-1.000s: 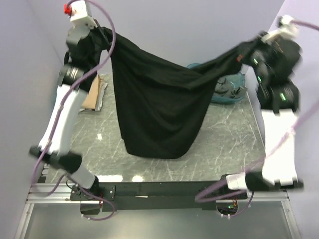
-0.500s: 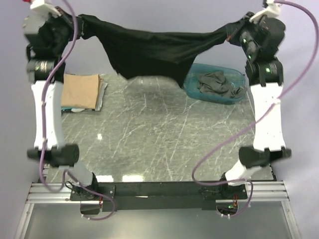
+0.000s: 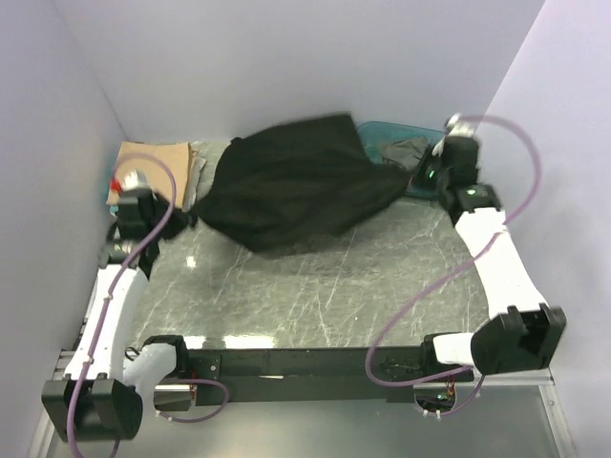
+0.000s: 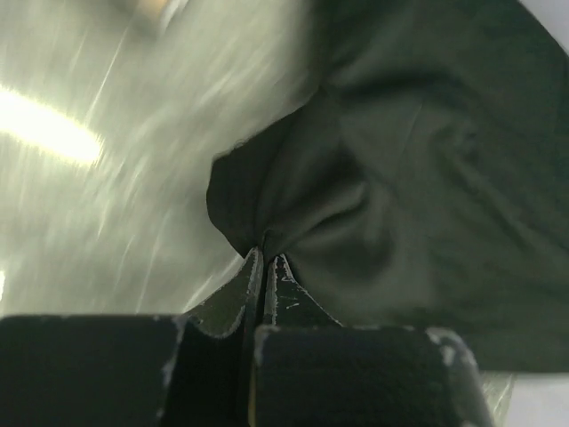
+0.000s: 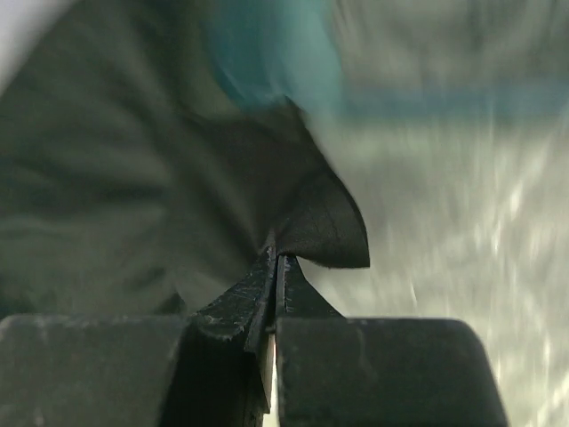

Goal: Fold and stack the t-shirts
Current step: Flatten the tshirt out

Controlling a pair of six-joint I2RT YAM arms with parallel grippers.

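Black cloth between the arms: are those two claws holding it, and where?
Yes, both hold the black t-shirt. The left gripper pinches a bunched edge at its left end, the right gripper an edge fold at its right end, by the teal tub.

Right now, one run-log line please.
black shirt: spread in the air over table, held at both ends | left gripper: shut on black shirt | right gripper: shut on black shirt | tan shirt: folded, far left

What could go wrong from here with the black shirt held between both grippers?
1. The black t-shirt overlaps the teal tub; pulling could snag the rim or drag it.
2. The left gripper and right gripper each pinch only a small tip of cloth, which may slip.
3. The shirt is still swinging in the air, so folding now would likely trap creases.
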